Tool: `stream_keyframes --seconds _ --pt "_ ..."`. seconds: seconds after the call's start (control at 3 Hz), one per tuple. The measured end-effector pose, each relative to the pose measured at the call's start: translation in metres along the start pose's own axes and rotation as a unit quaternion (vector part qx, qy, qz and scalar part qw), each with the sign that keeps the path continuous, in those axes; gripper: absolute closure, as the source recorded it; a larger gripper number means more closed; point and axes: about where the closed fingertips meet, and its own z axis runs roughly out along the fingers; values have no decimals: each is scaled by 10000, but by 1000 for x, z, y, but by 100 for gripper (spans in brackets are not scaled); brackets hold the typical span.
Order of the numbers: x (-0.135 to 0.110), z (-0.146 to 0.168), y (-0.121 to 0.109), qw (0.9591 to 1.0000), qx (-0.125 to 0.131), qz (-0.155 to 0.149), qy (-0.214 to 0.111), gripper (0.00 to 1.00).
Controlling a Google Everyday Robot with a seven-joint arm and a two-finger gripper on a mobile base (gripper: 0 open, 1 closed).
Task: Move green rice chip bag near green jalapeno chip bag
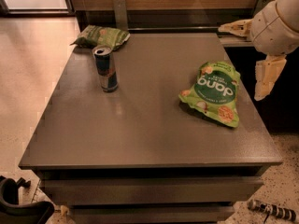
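Gripper [239, 62] at far right edge of table [140, 129], fingers [265, 76] spread wide, holding nothing, rice bag [212, 92] flat just left of it, untouched, jalapeno bag [100, 35] at far left corner, can [106, 69] nearby.

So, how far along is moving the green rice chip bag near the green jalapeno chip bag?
Done: nothing; the green rice chip bag lies far right, the green jalapeno chip bag back left, well apart. In hand: the gripper hangs open, empty, back-right of the first. Left: grasp, carry, release.
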Motion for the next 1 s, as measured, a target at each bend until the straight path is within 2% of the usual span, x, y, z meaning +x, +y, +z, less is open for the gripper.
stream_keyframes --seconds 0.33,0.67,1.0 --pt "0 -1 1 10000 -24 -6 4 0" --pt "-2 15 -1 9998 -119 -59 -166 0" --pt "-5 63 -5 9976 -351 -46 -600 0"
